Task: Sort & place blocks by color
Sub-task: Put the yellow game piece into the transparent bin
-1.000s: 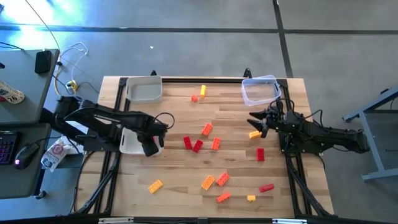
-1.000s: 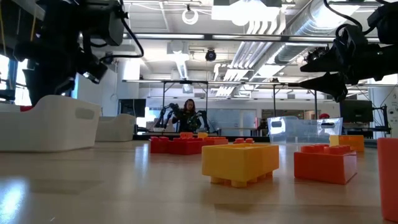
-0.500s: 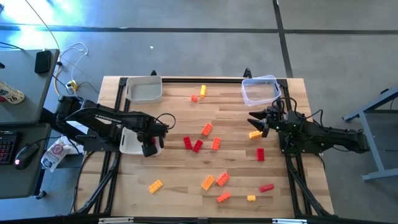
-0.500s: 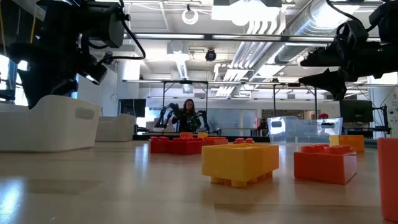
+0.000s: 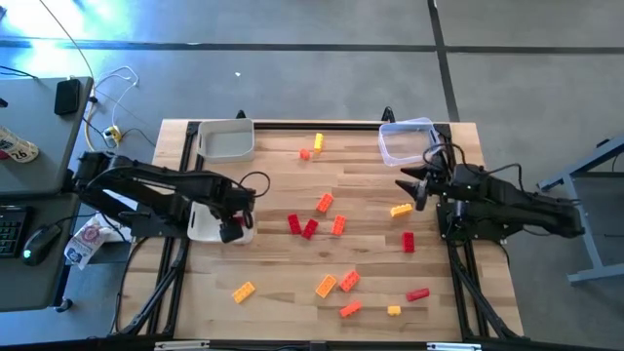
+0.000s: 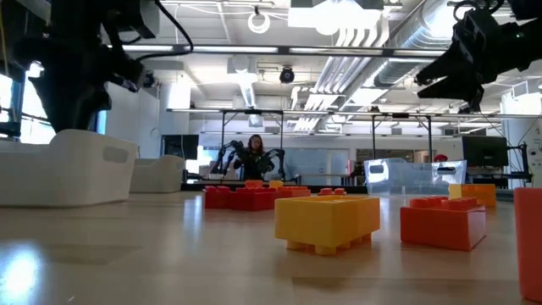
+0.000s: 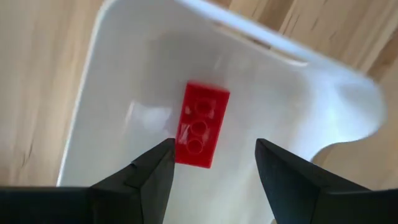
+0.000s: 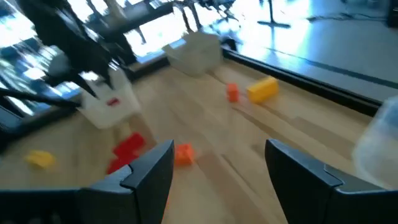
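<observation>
Red, orange and yellow blocks lie scattered flat on the wooden table: a red pair, orange ones, a yellow one. One red block lies flat on the floor of a white tray at the left. Above this tray hangs my left gripper, open and pointing down, its fingers apart from the block. At the table's right side my right gripper hangs open in the air, holding nothing.
A second white tray stands at the far left and a clear tub at the far right, just beyond my right gripper. More blocks lie near the front edge and at the far middle. A person shows in the room behind.
My left gripper has risen a little above the white tray. My right gripper has risen and drawn back slightly toward the table's right edge. The blocks on the table have kept their places.
</observation>
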{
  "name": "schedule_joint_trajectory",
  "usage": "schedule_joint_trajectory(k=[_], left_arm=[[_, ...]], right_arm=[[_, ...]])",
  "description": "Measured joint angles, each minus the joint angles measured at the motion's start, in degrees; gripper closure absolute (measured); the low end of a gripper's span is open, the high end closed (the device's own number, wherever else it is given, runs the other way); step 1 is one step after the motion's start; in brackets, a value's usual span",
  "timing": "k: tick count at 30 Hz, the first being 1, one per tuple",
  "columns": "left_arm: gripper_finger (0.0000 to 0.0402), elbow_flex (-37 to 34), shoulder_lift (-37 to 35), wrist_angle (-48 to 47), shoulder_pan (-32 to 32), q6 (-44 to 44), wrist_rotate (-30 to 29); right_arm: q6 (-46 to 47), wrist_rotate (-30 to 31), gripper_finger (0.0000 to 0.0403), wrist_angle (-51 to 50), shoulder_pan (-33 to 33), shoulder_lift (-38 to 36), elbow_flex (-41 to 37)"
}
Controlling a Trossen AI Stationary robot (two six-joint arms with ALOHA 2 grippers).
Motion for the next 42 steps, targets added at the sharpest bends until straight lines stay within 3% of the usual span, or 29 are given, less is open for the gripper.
schedule_joint_trajectory(k=[4,11,17,21,29,42], left_arm=[[0.0193,0.0,-3.67,0.68,0.92,-0.01,-0.5],[0.0194,0.02,-8.81,3.53,3.34,-0.01,-8.31],[0.0193,0.02,-11.0,11.31,5.48,1.53,-13.13],[0.0194,0.04,-11.58,15.62,6.28,1.49,-11.38],[0.0193,0.04,-11.51,23.51,6.26,2.84,-9.96],[0.0194,0.04,-11.51,24.67,6.26,3.13,-10.23]], right_arm=[[-0.35,0.68,0.0164,-4.2,-0.01,6.07,3.74],[-1.73,-3.18,0.0164,-12.04,0.01,17.54,10.17],[-2.8,-9.65,0.0164,-16.81,0.01,24.73,14.58],[-3.04,-13.07,0.0164,-18.91,0.05,28.22,16.62],[-5.71,-13.36,0.0164,-25.56,0.03,35.32,22.85],[-16.06,-14.44,0.0164,-33.31,0.05,49.38,27.83]])
